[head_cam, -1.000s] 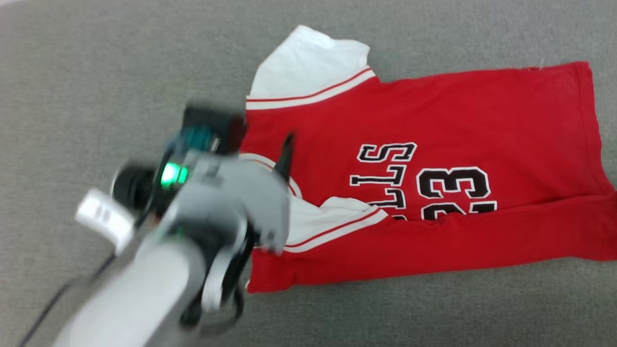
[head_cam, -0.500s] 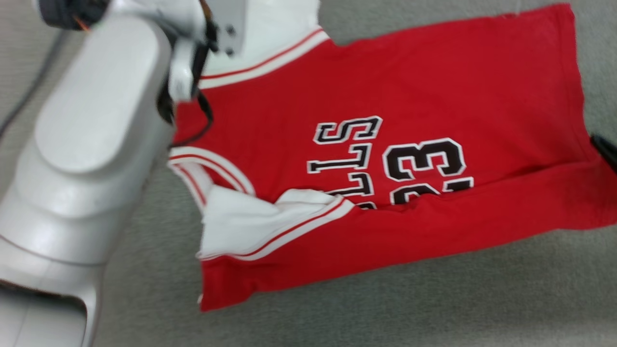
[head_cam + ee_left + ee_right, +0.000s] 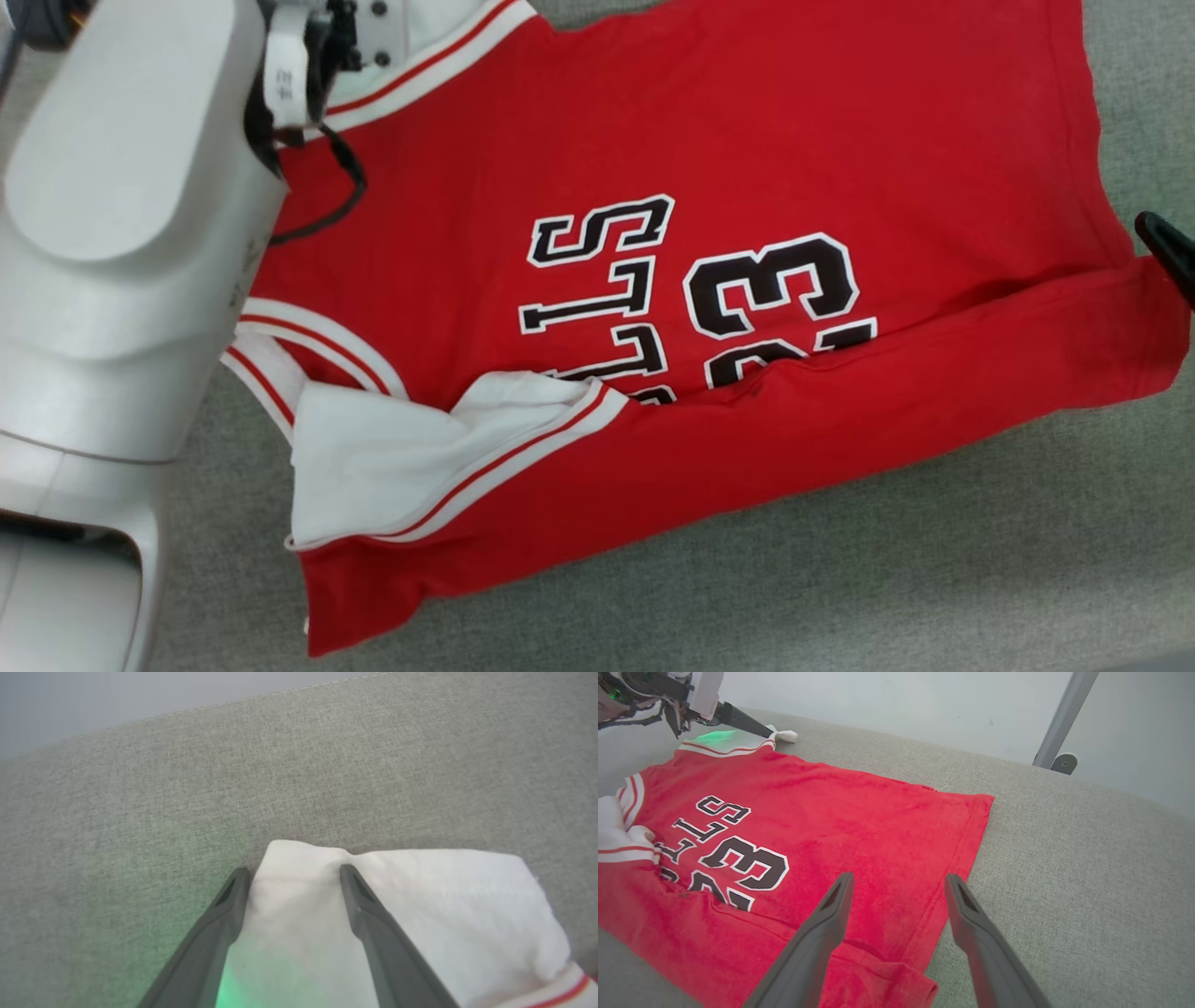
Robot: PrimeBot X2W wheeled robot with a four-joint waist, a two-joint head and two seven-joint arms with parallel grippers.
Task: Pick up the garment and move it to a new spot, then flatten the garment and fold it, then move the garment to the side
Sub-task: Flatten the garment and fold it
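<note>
Garment (image 3: 854, 812) on grey fabric (image 3: 1064, 858) (pale wall (image 3: 878, 700) behind)

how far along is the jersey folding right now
Done: the jersey lies spread on the grey fabric surface, with one long edge already folded over the lettering. In hand: both grippers open, left gripper at the white shoulder corner, right gripper at the hem. Left: further folds, moving aside.
</note>
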